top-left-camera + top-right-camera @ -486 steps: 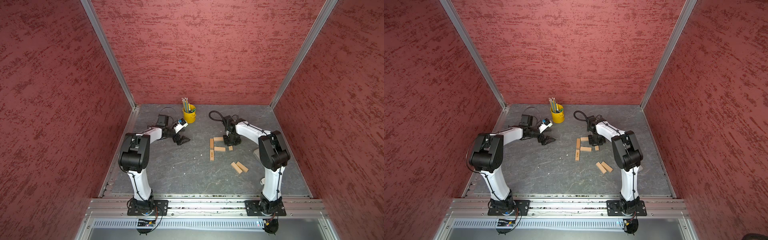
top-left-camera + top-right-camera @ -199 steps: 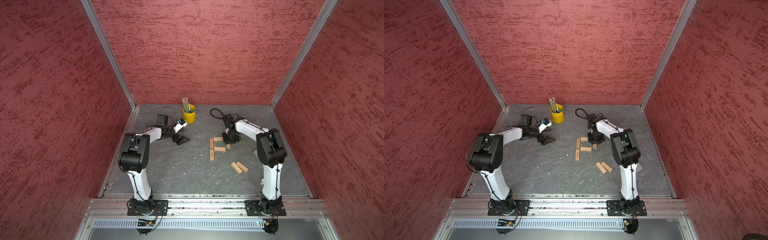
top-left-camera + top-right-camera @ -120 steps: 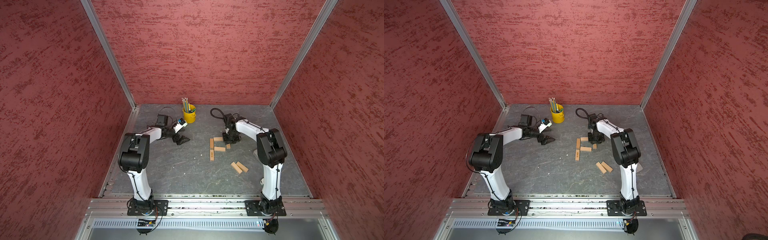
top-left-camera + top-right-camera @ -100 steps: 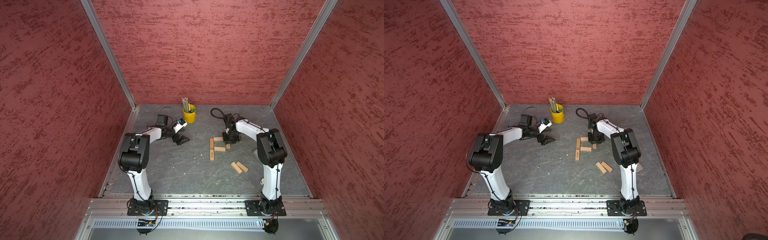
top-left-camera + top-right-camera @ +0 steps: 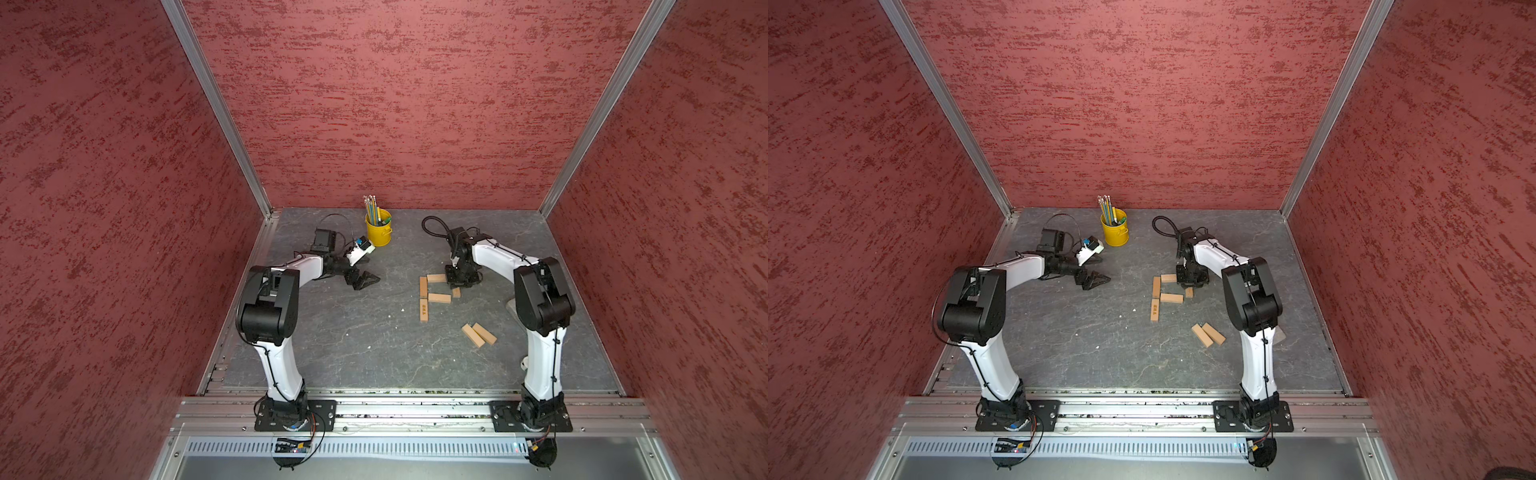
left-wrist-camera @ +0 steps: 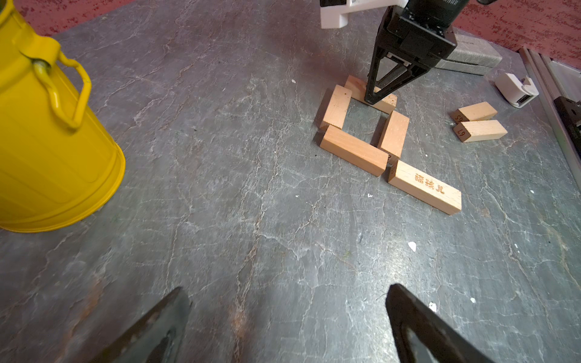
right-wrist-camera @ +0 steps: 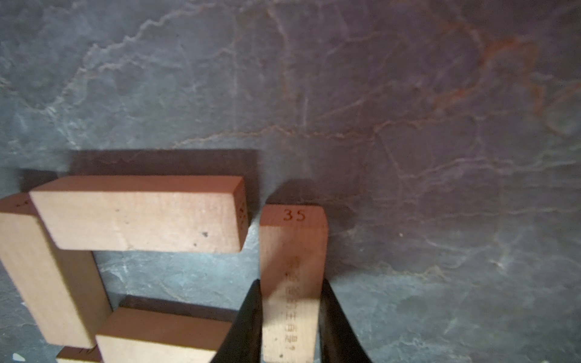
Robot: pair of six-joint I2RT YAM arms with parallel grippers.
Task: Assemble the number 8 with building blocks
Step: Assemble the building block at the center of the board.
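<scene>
While right end effector [image 7: 290, 284] clamps block [image 7: 292, 239] | left end effector [image 6: 284, 298]: spread wide

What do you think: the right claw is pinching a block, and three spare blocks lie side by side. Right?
Not three: only two spare blocks lie side by side, seen in both top views. The right gripper is pinching a block, yes.
</scene>
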